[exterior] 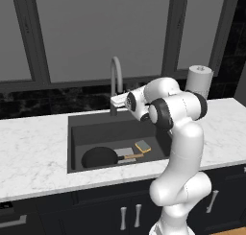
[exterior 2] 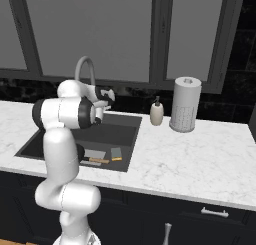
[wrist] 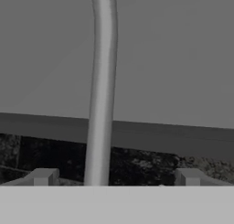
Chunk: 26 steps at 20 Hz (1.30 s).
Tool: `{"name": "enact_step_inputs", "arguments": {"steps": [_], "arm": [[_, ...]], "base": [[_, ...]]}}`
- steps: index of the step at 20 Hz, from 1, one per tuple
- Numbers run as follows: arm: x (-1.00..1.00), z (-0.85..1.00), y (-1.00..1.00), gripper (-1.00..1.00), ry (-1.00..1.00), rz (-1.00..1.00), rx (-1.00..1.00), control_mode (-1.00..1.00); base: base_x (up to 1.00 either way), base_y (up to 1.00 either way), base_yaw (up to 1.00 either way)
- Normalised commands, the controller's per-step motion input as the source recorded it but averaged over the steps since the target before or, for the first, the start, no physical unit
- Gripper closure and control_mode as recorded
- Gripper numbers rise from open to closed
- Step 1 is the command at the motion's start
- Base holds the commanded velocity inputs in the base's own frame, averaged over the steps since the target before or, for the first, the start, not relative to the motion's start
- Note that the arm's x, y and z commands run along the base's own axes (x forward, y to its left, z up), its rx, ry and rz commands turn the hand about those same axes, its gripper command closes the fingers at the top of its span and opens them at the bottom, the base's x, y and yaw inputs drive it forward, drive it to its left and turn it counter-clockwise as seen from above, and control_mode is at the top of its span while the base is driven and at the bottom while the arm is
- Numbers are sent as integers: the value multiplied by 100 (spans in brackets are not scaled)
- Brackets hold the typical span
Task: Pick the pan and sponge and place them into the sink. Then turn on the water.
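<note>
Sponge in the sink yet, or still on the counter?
In. The sponge lies on the sink floor, right of the pan.

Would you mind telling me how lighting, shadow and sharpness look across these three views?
Left base view: flat light, the pan dark against the shadowed sink. Right base view: even, no glare on the counter. Hand view: dim and soft, the faucet slightly blurred.

Kitchen: marble counter (exterior: 33, 147), sink (exterior: 96, 128), faucet (exterior: 115, 80).
</note>
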Motion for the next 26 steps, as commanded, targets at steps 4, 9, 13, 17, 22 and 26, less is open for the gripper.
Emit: {"name": "enact_step_inputs", "arguments": {"steps": [4,9,13,17,22,26], "arm": [[2,-5,30,-100,0,-4,-2,-100],[19,-15,1,-100,0,-7,-1,-100],[8,-22,0,-100,0,-6,0,-100],[1,-10,13,-100,0,-3,-1,-100],[9,-6,9,-100,0,-4,0,-100],[5,-18,0,-100,0,-4,0,-100]], "base": [[0,0,0],[0,0,0],[0,0,0],[0,0,0],[0,0,0],[0,0,0]]}}
